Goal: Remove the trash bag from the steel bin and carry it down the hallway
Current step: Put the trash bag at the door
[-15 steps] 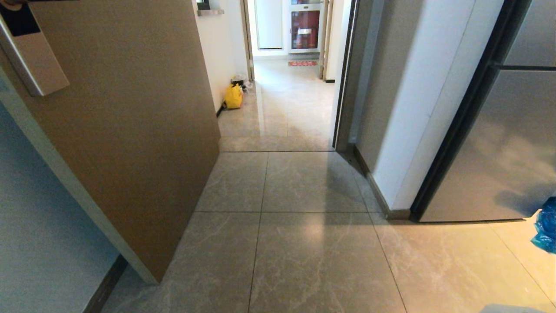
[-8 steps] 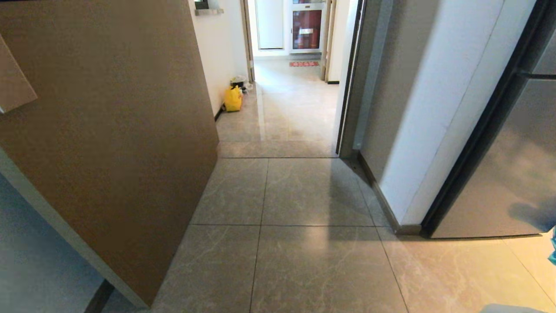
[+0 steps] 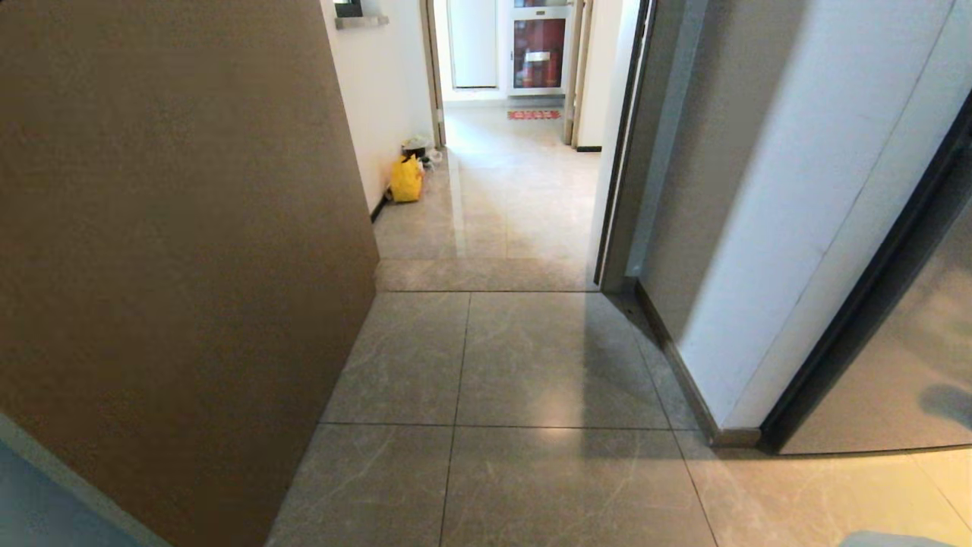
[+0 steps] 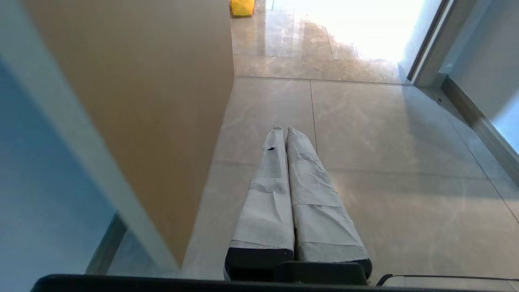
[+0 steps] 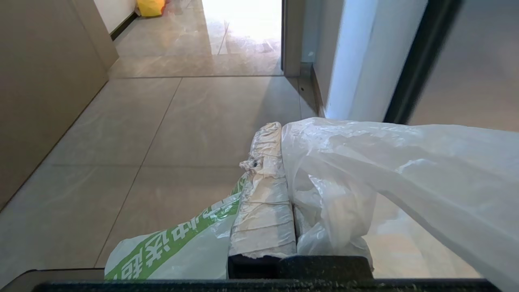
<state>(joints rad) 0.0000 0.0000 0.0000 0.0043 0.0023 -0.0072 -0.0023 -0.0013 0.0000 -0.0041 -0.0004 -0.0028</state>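
In the right wrist view the trash bag (image 5: 385, 162), thin wrinkled translucent white film, drapes over one taped finger and spreads off to the side. My right gripper (image 5: 282, 129) is shut on it. A white fold with green print (image 5: 174, 239) hangs by the other finger. My left gripper (image 4: 284, 129) is shut and empty, its taped fingers (image 4: 267, 194) pressed together above the floor tiles. The hallway (image 3: 516, 190), with glossy beige marbled tiles, runs straight ahead through the doorway. The steel bin is out of view. Neither arm shows in the head view.
A brown open door (image 3: 175, 228) fills the left. A dark door frame (image 3: 619, 152) and a white wall corner (image 3: 797, 228) with a grey steel panel (image 3: 911, 365) stand on the right. A yellow bag (image 3: 405, 180) lies by the hallway's left wall. A red mat (image 3: 533, 115) lies far down.
The whole head view has shifted as the camera moves forward: door, wall corner and threshold sit nearer and lower, and the door handle and a blue bag have left the picture.
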